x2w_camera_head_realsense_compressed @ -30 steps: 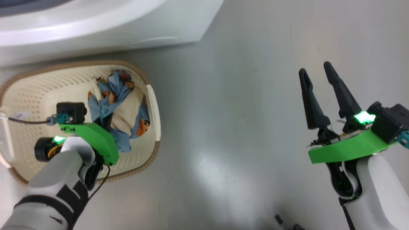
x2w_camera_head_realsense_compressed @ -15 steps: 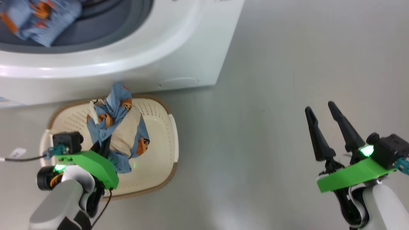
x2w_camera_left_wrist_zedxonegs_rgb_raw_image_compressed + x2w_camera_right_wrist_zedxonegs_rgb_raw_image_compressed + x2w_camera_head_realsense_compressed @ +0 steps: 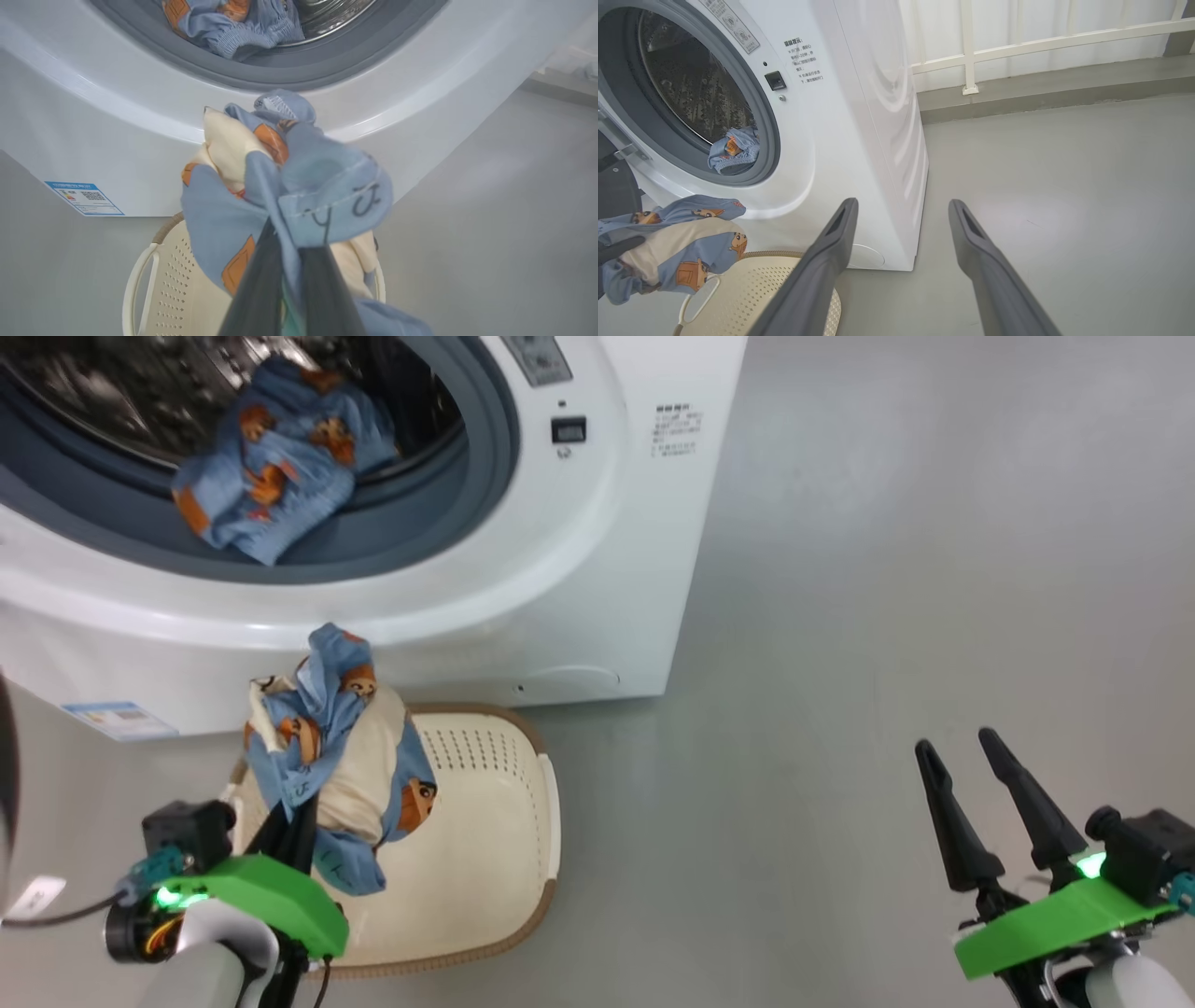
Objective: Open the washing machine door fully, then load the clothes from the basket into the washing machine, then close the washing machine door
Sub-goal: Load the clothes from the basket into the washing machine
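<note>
The white washing machine (image 3: 607, 523) stands with its drum open, and one blue bear-print garment (image 3: 271, 476) lies on the grey gasket. The black rim of its door (image 3: 614, 189) shows swung aside at the left. My left gripper (image 3: 289, 275) is shut on a bundle of blue and cream clothes (image 3: 336, 756). It holds the bundle above the cream basket (image 3: 485, 859), just below the machine's opening. The basket's perforated bottom shows bare beside the bundle. My right gripper (image 3: 954, 742) hangs open over the floor, far to the right, holding nothing.
A blue energy label (image 3: 117, 719) and a round service flap (image 3: 569, 679) sit low on the machine's front. Grey floor (image 3: 887, 616) stretches to the right of the machine. A white railing (image 3: 1017, 46) runs along the far wall.
The head camera has tilted up, bringing the drum into view. My left gripper has lifted the bundle out of the basket towards the machine. The right gripper stays open.
</note>
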{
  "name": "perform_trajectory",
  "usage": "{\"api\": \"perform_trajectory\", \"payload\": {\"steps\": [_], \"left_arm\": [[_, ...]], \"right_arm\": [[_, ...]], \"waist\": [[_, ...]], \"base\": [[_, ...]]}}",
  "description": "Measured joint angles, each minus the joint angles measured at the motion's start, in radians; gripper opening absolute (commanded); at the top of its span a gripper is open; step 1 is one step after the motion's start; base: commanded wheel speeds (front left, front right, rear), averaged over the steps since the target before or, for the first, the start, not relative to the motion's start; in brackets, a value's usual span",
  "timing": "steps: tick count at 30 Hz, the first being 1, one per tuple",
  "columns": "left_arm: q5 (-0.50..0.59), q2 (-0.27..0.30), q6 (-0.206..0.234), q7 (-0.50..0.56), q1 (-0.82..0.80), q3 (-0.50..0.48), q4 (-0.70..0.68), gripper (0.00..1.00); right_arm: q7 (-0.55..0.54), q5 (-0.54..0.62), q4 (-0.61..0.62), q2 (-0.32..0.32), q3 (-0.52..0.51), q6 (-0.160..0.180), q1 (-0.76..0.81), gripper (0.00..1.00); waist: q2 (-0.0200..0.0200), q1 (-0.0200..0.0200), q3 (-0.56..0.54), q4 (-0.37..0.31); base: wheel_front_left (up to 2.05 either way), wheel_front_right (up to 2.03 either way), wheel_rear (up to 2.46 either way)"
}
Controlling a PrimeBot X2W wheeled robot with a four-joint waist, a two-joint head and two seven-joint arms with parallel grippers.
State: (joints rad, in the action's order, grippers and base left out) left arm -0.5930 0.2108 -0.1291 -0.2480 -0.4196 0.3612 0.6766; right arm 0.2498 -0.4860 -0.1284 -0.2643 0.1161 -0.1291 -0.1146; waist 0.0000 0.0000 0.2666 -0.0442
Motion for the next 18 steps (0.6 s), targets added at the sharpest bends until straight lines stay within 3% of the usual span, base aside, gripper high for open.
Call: {"api": "perform_trajectory", "payload": {"steps": [18], "left_arm": [[0.255, -0.051, 0.000, 0.000, 0.280, -0.303, -0.364, 0.00]], "right_arm": [[0.000, -0.010, 0.006, -0.022, -0.036, 0.000, 0.125, 1.00]], "waist": [[0.0000, 0.0000, -0.136, 0.033]], "base": [[0.00, 0.00, 0.00]]}}
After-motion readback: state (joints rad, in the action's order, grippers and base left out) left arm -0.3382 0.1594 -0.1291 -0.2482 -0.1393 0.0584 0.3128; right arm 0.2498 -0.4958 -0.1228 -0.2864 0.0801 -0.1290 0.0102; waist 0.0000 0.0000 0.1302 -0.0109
